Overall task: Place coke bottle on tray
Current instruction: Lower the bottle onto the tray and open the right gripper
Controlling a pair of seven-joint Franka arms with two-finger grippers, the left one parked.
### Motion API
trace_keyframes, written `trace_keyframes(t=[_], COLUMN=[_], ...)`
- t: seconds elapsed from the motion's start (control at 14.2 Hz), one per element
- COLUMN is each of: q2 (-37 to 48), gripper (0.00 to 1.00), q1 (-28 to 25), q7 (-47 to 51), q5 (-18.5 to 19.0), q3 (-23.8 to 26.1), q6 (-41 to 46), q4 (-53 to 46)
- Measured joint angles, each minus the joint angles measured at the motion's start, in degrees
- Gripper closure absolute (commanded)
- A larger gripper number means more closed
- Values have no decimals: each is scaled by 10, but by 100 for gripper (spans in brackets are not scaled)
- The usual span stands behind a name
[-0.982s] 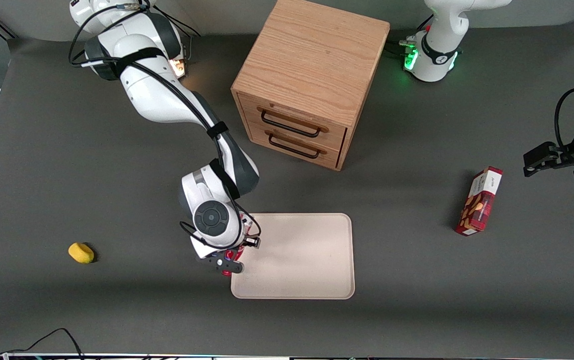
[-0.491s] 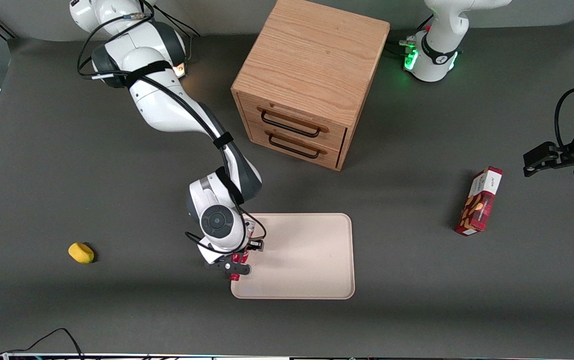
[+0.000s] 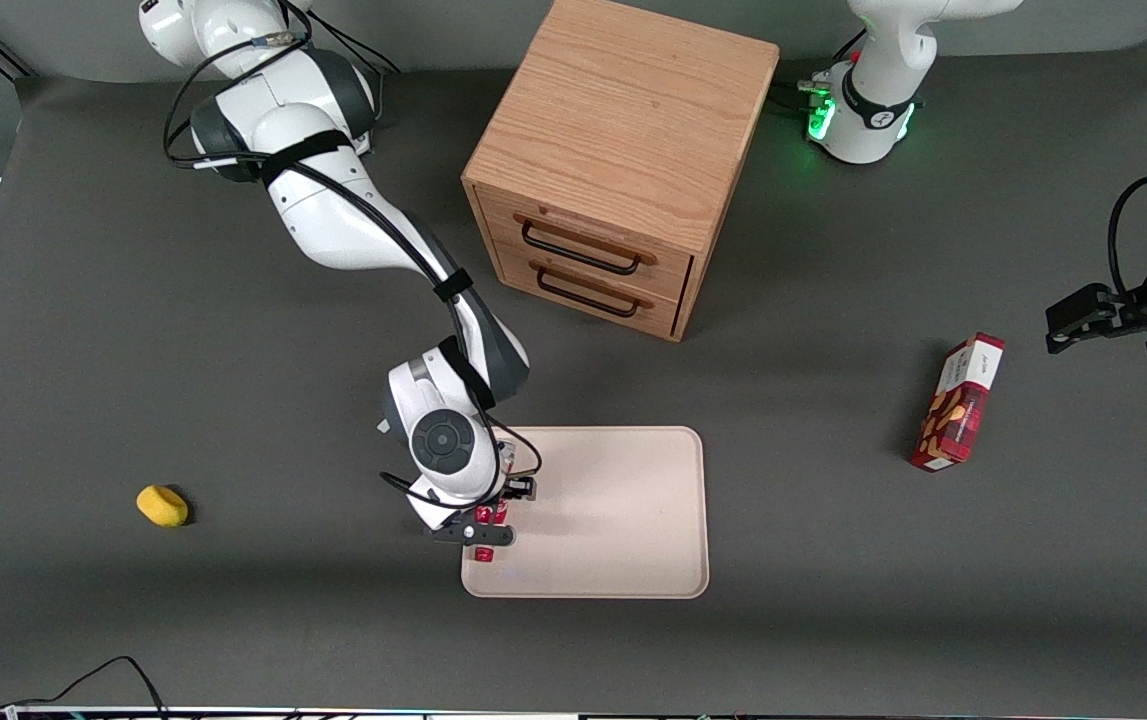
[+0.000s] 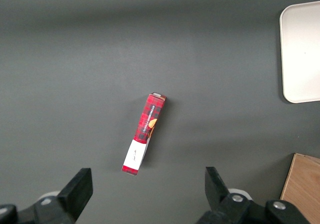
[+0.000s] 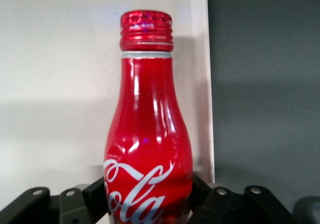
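Tray (image 3: 613, 520): cream, lies on the tabletop (image 3: 233, 620) nearest the front camera, in front of the drawer cabinet (image 3: 613, 170).
Pincer (image 3: 481, 528): clamped on the coke bottle (image 5: 149, 149) low on its body, poised over the tray's edge at the working arm's end.
Bottle: between the fingers, long axis lying level, crosswise to the gripper; whether it touches the tray is unclear.
Key relation: bottle sits just inside the rim, so the coming release probably leaves it there.
Snack box (image 3: 958, 402): toward the parked arm's end.

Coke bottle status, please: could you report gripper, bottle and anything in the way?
Gripper shut on coke bottle, over the tray edge nearest the working arm. Bottle not yet released. Nothing on the tray in the way.
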State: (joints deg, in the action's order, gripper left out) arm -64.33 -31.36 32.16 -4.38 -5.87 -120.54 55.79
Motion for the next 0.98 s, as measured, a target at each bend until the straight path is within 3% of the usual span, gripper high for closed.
trace_keyframes(t=[0.98], q2=[0], gripper=[0], q1=[1], q7=[0], q5=[0], q3=[0], q6=[1], q4=[-9])
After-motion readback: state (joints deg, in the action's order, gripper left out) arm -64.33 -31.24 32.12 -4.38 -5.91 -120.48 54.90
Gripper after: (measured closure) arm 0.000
